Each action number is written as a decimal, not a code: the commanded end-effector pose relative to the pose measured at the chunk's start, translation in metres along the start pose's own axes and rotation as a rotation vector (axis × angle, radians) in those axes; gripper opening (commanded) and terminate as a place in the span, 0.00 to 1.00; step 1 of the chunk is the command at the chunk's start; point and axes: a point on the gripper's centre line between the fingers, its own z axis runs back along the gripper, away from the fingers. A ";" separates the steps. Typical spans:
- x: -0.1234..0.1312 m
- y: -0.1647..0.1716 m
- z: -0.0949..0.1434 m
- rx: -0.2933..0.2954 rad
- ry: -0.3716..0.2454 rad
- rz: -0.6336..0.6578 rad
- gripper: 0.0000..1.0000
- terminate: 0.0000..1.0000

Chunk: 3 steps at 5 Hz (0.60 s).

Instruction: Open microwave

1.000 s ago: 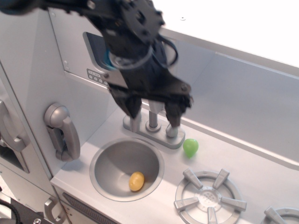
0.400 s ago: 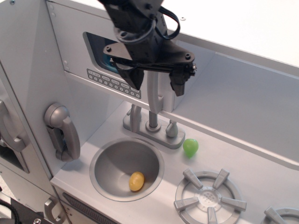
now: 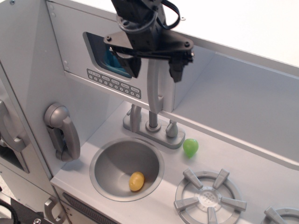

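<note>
one open claw (image 3: 153, 65) straddles the one microwave (image 3: 112, 65) handle (image 3: 154, 86).

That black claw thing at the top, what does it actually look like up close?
The gripper is all black: a wide flat crossbar with visible screws, and two stubby, tapering fingers hanging from its ends. Looping black cables run above it. No markings are readable.

black end effector (image 3: 154, 69) open astride the microwave (image 3: 107, 60) door's long grey vertical handle (image 3: 154, 88)
</note>
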 end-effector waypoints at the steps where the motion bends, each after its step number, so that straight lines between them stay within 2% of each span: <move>1: 0.022 0.004 0.006 0.017 -0.047 0.014 1.00 0.00; 2: 0.021 0.004 0.005 0.013 -0.036 -0.007 0.00 0.00; 3: 0.019 0.004 0.005 -0.002 -0.030 -0.031 0.00 0.00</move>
